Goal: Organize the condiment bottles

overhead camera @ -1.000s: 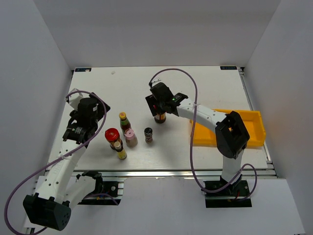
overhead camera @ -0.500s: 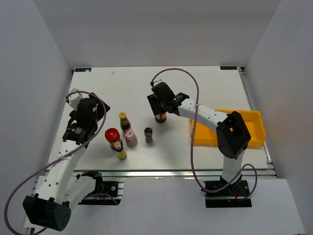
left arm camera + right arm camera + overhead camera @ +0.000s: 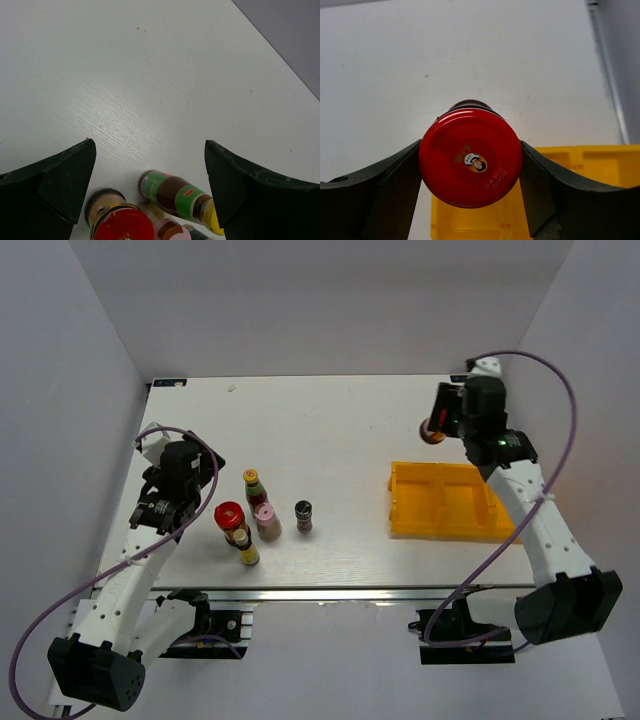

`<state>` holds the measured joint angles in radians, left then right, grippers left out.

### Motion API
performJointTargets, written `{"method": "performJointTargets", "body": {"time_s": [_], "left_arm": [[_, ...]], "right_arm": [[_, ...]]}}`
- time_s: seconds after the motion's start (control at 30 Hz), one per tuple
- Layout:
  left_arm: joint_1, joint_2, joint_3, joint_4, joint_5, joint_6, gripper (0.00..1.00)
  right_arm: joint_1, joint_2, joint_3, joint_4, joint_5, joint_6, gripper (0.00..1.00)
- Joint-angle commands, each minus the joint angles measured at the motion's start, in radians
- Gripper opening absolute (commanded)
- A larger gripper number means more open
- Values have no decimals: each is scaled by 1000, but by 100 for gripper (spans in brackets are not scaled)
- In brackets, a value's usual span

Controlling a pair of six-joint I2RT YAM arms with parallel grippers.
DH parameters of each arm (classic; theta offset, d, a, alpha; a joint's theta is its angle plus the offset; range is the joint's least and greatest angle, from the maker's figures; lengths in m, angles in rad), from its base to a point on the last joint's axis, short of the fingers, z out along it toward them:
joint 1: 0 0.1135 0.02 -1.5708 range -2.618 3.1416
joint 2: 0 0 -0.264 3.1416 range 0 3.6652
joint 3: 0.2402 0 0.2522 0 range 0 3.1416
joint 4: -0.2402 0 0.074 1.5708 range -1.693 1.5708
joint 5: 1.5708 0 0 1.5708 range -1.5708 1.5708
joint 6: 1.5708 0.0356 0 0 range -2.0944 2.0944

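Right wrist view: red-capped jar clamped just beyond the tray

The right end effector (image 3: pixel 470 146) grasps a stout dark jar (image 3: pixel 470 167) by its red cap, with a finger (image 3: pixel 380 192) pressed against each side. In the top external view, this jar (image 3: pixel 431 430) is held near the far right of the counter (image 3: pixel 340 420). It is just beyond the far edge of the yellow tray (image 3: pixel 410 502) and not inside any compartment. Its base is lifted clear of the counter.

The left end effector (image 3: pixel 149 150) is released, its jaws wide apart with nothing between them, and it hangs over the left part of the counter. The other five bottles stand upright near it in a loose cluster, well apart from the tray:

- The second red-capped jar (image 3: pixel 230 515) is the leftmost of the cluster.
- The yellow-capped slim bottle (image 3: pixel 247 554) stands just in front of that jar, on the near side.
- The pink-capped bottle (image 3: pixel 266 521) is just to the right of the second red-capped jar.
- The black-capped bottle (image 3: pixel 304 515) stands a little apart, further right.
- The green-labelled slim bottle (image 3: pixel 252 485) is behind the pink-capped bottle.
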<state>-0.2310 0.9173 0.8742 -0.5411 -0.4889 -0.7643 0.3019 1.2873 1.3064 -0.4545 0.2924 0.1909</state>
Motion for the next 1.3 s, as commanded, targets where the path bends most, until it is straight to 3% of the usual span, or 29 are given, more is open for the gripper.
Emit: {"method": "performJointTargets", "body": {"time_s": [0.0, 0.2, 0.4, 0.57, 0.7, 1.07, 1.27], "left_arm": [[4, 8, 5, 9, -36, 17, 98], [4, 23, 17, -13, -66, 10, 98], [4, 12, 12, -7, -83, 6, 98], [4, 22, 19, -5, -91, 11, 98], [4, 35, 22, 1, -91, 13, 98], [2, 51, 22, 20, -76, 23, 98], [4, 52, 25, 18, -74, 25, 98]], "right_arm": [[-134, -63, -25, 8, 17, 48, 23], [-400, -83, -67, -61, 27, 110, 22], [-510, -72, -85, -46, 62, 110, 24], [-555, -39, -121, 3, 63, 124, 23], [-567, -3, -143, 37, 160, 128, 24], [-584, 33, -187, 189, 136, 94, 24], [-587, 79, -211, 172, 136, 116, 27]]}}
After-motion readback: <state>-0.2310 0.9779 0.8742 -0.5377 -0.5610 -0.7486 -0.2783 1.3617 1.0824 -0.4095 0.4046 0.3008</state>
